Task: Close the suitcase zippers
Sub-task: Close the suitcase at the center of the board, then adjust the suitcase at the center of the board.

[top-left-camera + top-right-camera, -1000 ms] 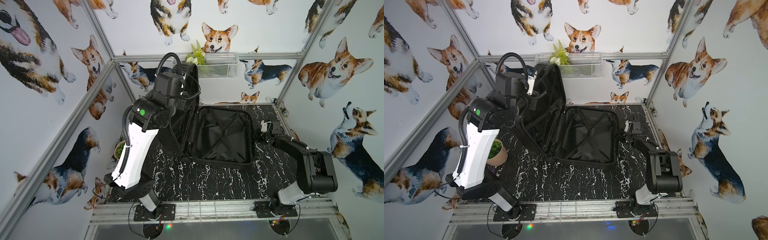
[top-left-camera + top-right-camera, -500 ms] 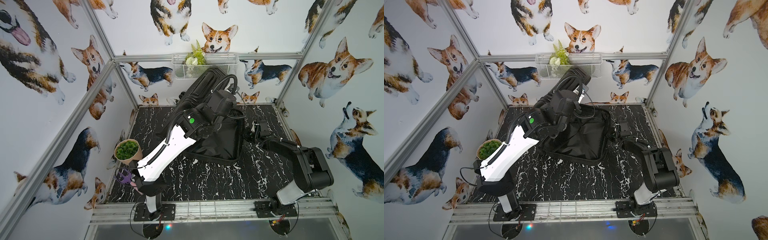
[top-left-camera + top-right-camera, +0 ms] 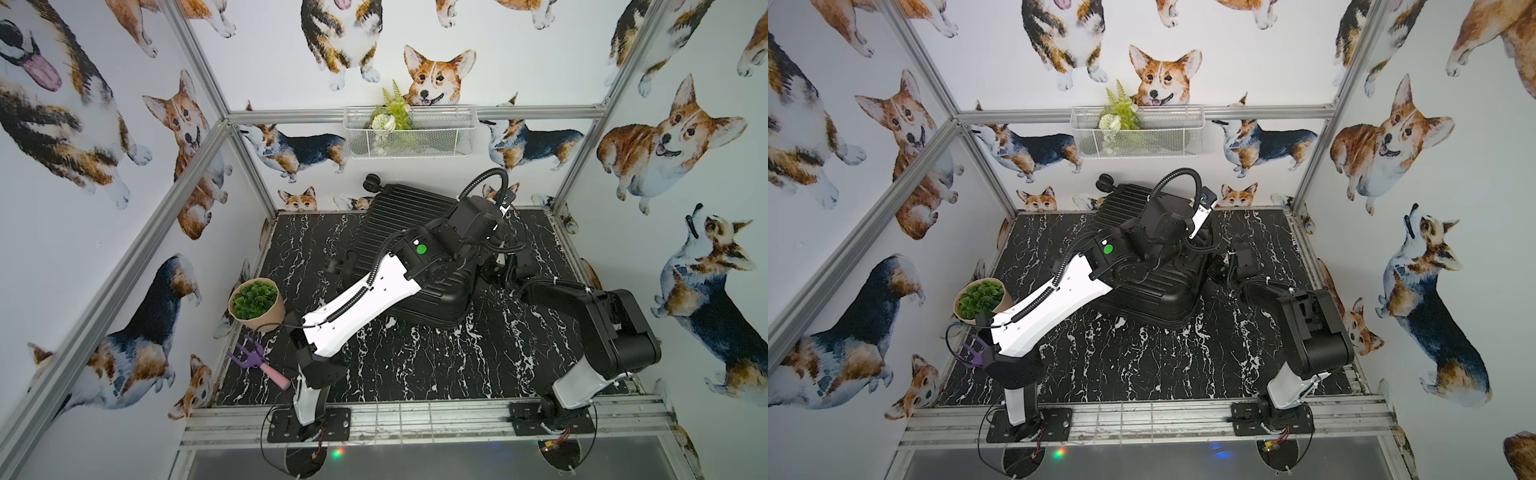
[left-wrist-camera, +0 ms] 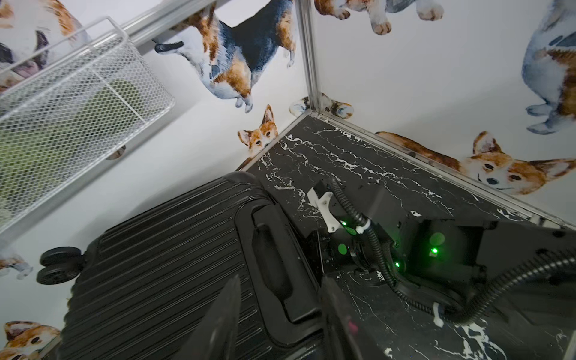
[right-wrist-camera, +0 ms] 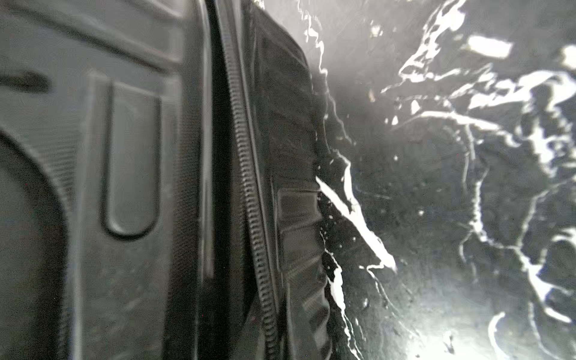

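Both top views: black ribbed hard-shell suitcase (image 3: 390, 224) (image 3: 1154, 291) lies flat, folded together, on black marble tabletop (image 3: 415, 353), centre toward 12 o'clock. Right gripper (image 3: 1216, 274) at its 3 o'clock edge, slightly open. Left wrist: left gripper (image 4: 280, 324) spread over moulded handle (image 4: 271, 258). Right wrist: black zipper track (image 5: 249, 187) unzipped, dark gap alongside.

No text, label, brand or number is legible in any view. The black ribbed hard-shell suitcase (image 3: 397, 220) shows no readable marking.
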`<state>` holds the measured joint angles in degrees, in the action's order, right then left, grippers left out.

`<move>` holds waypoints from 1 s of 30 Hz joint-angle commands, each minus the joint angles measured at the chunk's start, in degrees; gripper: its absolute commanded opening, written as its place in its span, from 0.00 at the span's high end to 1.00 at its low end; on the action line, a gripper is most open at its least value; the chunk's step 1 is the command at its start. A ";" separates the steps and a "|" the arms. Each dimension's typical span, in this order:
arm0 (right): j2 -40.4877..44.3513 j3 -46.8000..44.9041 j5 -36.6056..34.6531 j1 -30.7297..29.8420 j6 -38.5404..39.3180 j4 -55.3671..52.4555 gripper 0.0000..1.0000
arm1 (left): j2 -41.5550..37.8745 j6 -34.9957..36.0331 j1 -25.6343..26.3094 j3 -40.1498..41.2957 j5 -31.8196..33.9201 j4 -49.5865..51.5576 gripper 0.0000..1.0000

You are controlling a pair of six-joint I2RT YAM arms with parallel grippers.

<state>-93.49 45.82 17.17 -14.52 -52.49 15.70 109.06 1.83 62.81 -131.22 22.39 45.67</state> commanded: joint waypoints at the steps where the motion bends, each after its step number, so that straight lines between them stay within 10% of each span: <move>1: 0.77 -0.56 2.59 -0.15 -2.24 1.60 0.83 | 0.44 -3.19 -0.80 1.70 -2.11 -1.11 0.52; 11: 14.18 -0.87 -21.18 0.66 9.66 -20.52 0.44 | 13.81 -8.76 -4.62 -8.11 -12.91 8.14 0.46; 30: 24.69 -2.06 -20.42 7.66 15.75 -26.43 0.38 | 29.24 -10.36 -7.43 -14.93 -12.67 12.53 0.42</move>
<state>-69.10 43.11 -2.92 -7.11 -37.76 -9.30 136.62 -8.38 55.24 -145.75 11.51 55.59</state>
